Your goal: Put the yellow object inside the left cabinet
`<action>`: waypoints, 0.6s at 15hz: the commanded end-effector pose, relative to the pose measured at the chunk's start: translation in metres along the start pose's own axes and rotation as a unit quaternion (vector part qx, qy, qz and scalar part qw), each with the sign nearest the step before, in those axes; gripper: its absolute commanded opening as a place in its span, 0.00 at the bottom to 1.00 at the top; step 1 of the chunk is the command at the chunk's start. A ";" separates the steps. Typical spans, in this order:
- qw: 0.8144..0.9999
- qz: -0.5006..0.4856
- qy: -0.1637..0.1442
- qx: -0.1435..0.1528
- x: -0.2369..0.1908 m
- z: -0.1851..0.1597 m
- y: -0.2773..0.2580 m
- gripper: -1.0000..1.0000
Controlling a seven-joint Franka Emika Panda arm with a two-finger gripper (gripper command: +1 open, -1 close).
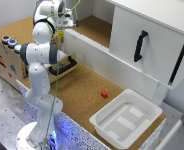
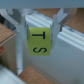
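Observation:
In the wrist view the yellow object (image 2: 40, 41), a small yellow block with black letters on its face, sits between my two fingers (image 2: 20, 35). My gripper (image 2: 40, 36) is shut on it. In the exterior view my gripper (image 1: 68, 22) hangs high at the front edge of the left cabinet (image 1: 94, 27), the white-walled compartment with a brown cork floor. The block itself is just visible there below the fingers. A white ledge (image 2: 50, 67) lies behind the block in the wrist view.
A white door with a black handle (image 1: 139, 45) closes the compartment to the exterior view's right. A black handle (image 1: 67, 65) sticks out below the arm. A small red block (image 1: 104, 93), a white plastic tub (image 1: 126, 117) and a plywood button box (image 1: 9, 50) sit on the cork table.

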State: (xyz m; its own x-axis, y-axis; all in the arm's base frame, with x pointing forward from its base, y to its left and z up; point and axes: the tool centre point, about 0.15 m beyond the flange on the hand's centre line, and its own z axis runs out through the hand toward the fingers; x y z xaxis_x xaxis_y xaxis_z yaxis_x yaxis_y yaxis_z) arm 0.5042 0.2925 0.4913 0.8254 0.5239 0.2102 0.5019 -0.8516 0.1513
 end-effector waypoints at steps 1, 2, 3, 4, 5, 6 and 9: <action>0.989 0.137 -0.012 -0.057 0.047 0.009 0.051 0.00; 0.983 0.178 -0.004 -0.049 0.050 0.010 0.066 0.00; 0.977 0.210 0.006 -0.041 0.052 0.012 0.079 0.00; 0.970 0.242 0.017 -0.016 0.055 0.016 0.091 0.00; 0.965 0.262 0.021 -0.008 0.059 0.022 0.102 0.00; 0.962 0.271 0.020 -0.008 0.064 0.028 0.109 0.00; 0.954 0.298 0.026 -0.010 0.088 0.038 0.140 0.00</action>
State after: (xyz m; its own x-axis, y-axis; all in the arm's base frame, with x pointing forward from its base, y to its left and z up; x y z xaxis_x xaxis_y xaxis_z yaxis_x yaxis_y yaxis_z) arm 0.5874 0.2355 0.4945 0.9267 0.0616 0.3708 0.0399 -0.9970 0.0660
